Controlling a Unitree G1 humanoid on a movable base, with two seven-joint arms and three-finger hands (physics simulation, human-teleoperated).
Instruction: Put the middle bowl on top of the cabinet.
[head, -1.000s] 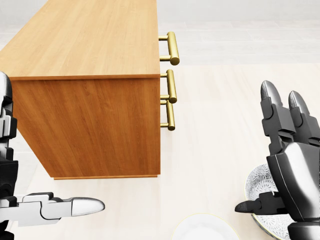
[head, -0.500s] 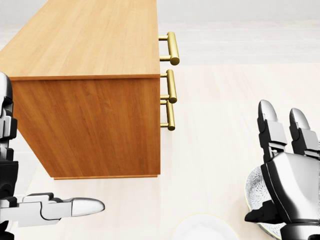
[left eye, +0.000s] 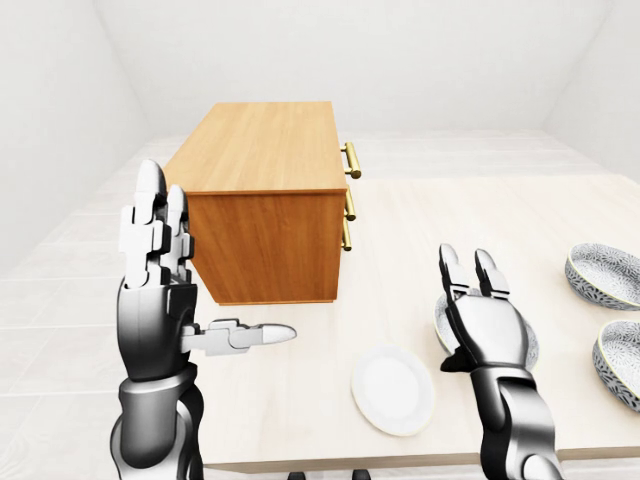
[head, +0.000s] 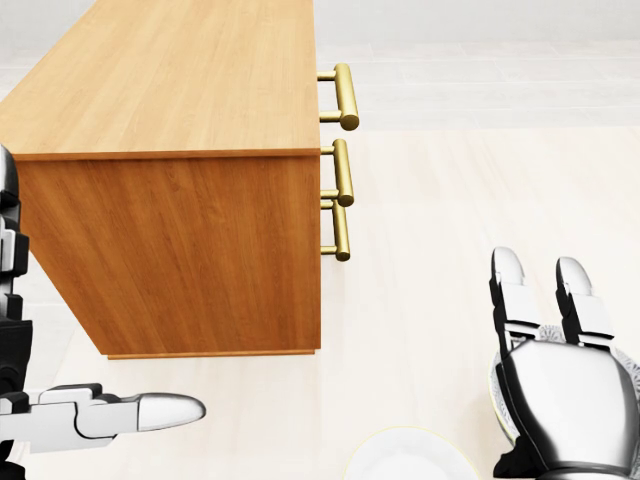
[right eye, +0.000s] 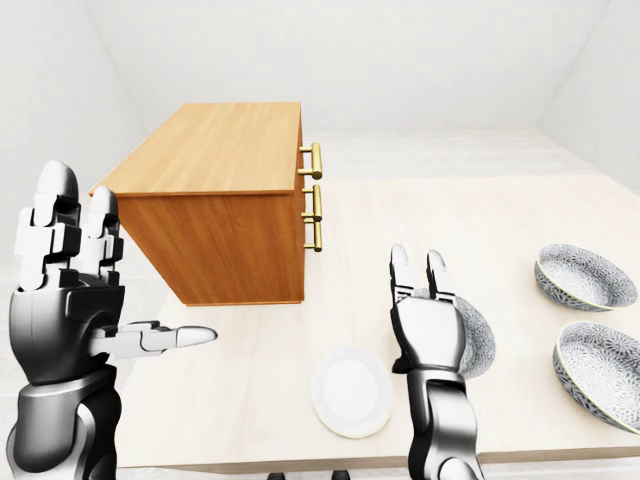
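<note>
wood-grain cabinet (left eye: 265, 150) stands on the left part of a pale worktop (left eye: 450, 210), its top bare and its brass handles (head: 344, 95) facing the right of the left-eye view. one patterned bowl (right eye: 478, 345) sits on the worktop well to the right of the cabinet, just right of a white plate (left eye: 392, 390) near the bottom edge. the right robot hand (right eye: 428, 335) is open, fingers straight and pointing up, its back to the cameras; it covers most of this bowl, and whether it touches the bowl cannot be told. two more patterned bowls (right eye: 585, 277) (right eye: 605, 362) lie further right, apart from each other. the left robot hand (left eye: 158, 310) is raised at the left, open and holding nothing, fingers upright and thumb stretched toward the right, below the cabinet's side in the head view.
</note>
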